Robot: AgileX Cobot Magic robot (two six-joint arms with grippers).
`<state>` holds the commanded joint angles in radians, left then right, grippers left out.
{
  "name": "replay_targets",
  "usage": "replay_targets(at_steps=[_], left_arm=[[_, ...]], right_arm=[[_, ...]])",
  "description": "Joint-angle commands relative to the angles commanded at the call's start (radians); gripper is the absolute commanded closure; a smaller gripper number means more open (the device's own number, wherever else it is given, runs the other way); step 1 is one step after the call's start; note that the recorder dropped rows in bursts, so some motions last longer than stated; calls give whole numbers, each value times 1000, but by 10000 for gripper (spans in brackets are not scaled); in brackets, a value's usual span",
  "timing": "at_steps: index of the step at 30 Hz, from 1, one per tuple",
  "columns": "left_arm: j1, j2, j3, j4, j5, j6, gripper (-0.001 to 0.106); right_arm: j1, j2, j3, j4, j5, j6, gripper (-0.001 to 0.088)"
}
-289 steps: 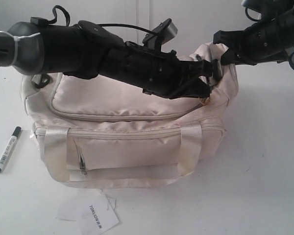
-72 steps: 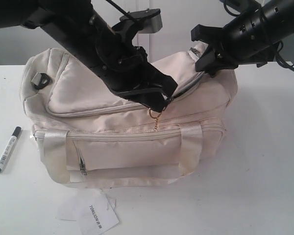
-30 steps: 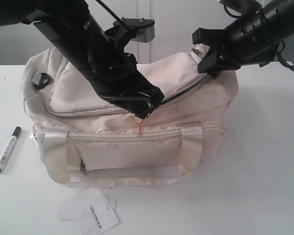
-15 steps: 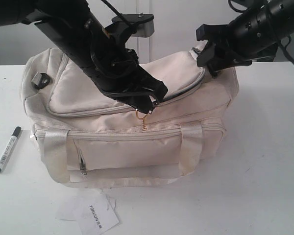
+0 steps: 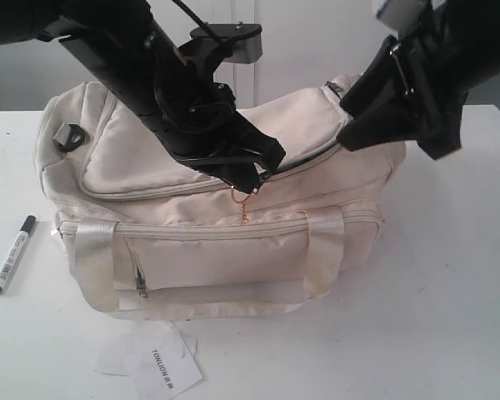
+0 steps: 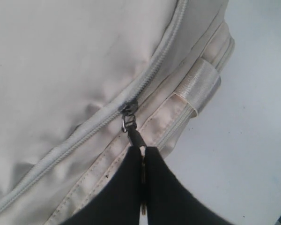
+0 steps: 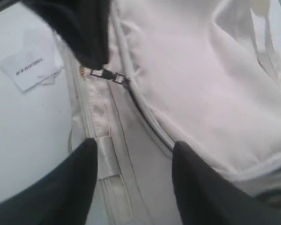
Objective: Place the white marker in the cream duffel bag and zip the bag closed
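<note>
Right hand (image 7: 133, 145) released soft cream duffel bag (image 5: 233, 258), gaping; left hand (image 6: 143, 150) pinches zipper pull (image 6: 129, 123).

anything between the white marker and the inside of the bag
Yes: the top flap of the cream duffel bag is only partly unzipped, the left gripper pinching its zipper pull. The white marker lies on the table.

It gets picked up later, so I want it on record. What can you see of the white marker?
The white marker is a slim pen: white barrel with dark print, black cap at the far end, dark tip at the near end. It lies flat, slightly slanted, on the white table, left of the cream bag in the exterior view and clear of it. Only the table touches it.
</note>
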<state>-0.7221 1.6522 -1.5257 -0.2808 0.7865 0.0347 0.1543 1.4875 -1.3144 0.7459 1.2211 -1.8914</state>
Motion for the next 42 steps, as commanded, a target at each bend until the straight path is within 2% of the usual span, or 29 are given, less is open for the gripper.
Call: replay_targets(at_steps=[2, 4, 11, 21, 23, 26, 27, 28, 42], left_arm=[[0, 0, 0, 0, 2, 0, 1053], [0, 0, 0, 0, 7, 0, 1053], [0, 0, 0, 0, 9, 0, 1053], [0, 0, 0, 0, 19, 0, 1053], [0, 0, 0, 0, 21, 0, 1053], [0, 0, 0, 0, 27, 0, 1053], [0, 0, 0, 0, 29, 0, 1053], [0, 0, 0, 0, 31, 0, 1053], [0, 0, 0, 0, 44, 0, 1053]], right_arm=[[12, 2, 27, 1, -11, -92, 348], [22, 4, 53, 6, -94, -95, 348], [57, 41, 84, 14, -221, -104, 350], [74, 110, 84, 24, -260, -123, 355], [74, 115, 84, 21, -265, -125, 426], [74, 114, 84, 21, -261, -125, 690], [74, 114, 84, 21, -261, -125, 823], [74, 114, 84, 21, -266, -125, 866], [74, 75, 84, -23, -296, -102, 868]])
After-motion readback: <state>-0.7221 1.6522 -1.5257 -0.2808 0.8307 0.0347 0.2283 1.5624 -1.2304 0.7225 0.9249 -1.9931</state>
